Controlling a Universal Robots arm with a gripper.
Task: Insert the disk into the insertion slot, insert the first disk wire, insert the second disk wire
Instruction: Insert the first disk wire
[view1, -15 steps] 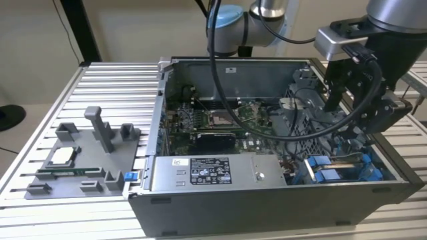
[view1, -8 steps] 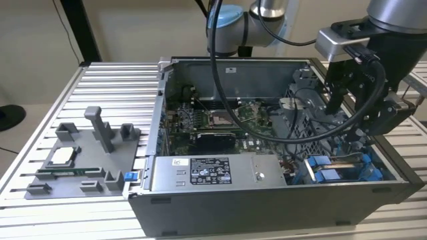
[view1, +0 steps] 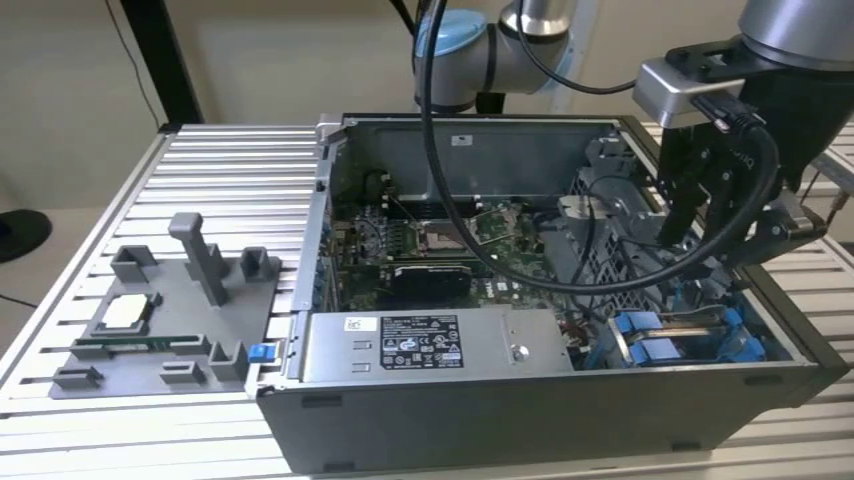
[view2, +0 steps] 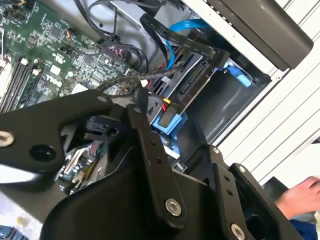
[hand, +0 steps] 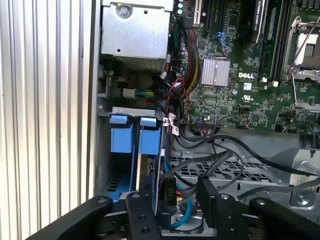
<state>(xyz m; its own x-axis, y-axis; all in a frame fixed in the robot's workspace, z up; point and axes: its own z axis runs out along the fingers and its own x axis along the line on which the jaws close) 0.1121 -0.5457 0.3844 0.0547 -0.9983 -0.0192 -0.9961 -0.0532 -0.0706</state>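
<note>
The disk (hand: 146, 172) stands on edge inside the insertion slot (hand: 131, 111), between the slot's blue rails and tabs. In the second wrist view the disk (view2: 192, 82) shows as a dark slab with a blue tab at one end. A black connector (hand: 167, 194) with red and yellow wires and a blue cable (hand: 183, 216) sit at the disk's end. Whether they are seated I cannot tell. My gripper (hand: 172, 192) hangs just above this end, open, with its fingers (view2: 150, 145) either side of the connector and apart from it. In the exterior view my gripper (view1: 707, 235) is over the blue bay (view1: 674, 340) at the case's right.
The open computer case (view1: 534, 410) holds a motherboard (view1: 441, 235), a grey labelled power-supply box (view1: 427, 345) and loose black cables (hand: 225, 150). A grey fixture tray (view1: 160, 330) lies at the exterior view's left. A person's hand (view2: 305, 192) rests outside the case.
</note>
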